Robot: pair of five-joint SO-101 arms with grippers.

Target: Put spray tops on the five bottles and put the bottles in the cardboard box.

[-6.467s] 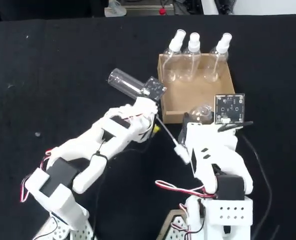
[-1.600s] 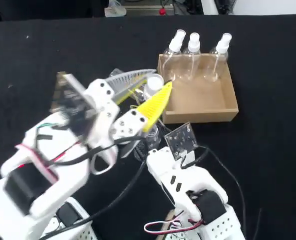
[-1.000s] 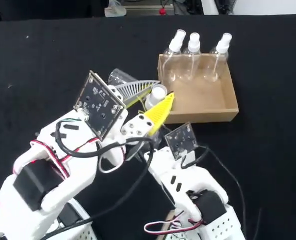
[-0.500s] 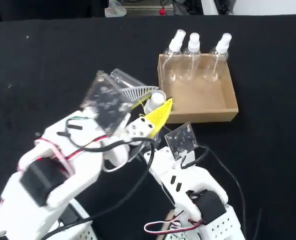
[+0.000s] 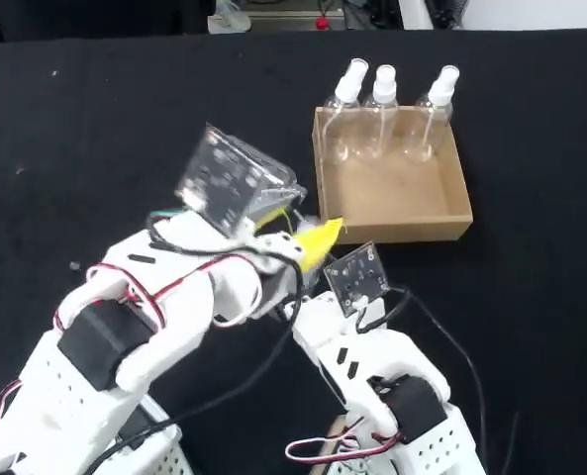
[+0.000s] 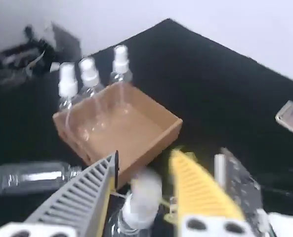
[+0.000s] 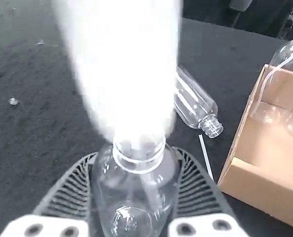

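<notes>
1. Lying bottle (image 6: 32, 177): clear, resting on its side on the black table (image 5: 75, 119), left of the cardboard box (image 5: 392, 230). Its threaded neck is bare and points toward the box.
2. Left gripper (image 6: 145, 160): held above the table, near the box's near left corner. The grey finger (image 6: 82, 200) and the yellow finger (image 6: 198, 195) are spread, one on each side of the spray top (image 6: 144, 192). Contact between either finger and the top cannot be determined.
3. Spray top: white, sitting on the neck of the upright bottle (image 7: 134, 197). Whether it is fully seated cannot be determined.
4. Upright bottle: clear, held up off the table just beside the box's near left corner, apart from the lying bottle.
5. Right gripper (image 7: 136, 155): both ribbed fingers (image 7: 67, 195) are pressed against the body of the upright bottle, one per side, clamping it below the neck.
6. Cardboard box: brown, low-walled and open-topped, on the table to the right of both grippers.
7. Left boxed bottle (image 5: 344, 114), middle boxed bottle (image 5: 379, 114), right boxed bottle (image 5: 432, 114): each carries a white spray top and stands inside the box against the far wall. The left and middle ones are just beside each other; the right one stands a little apart.
</notes>
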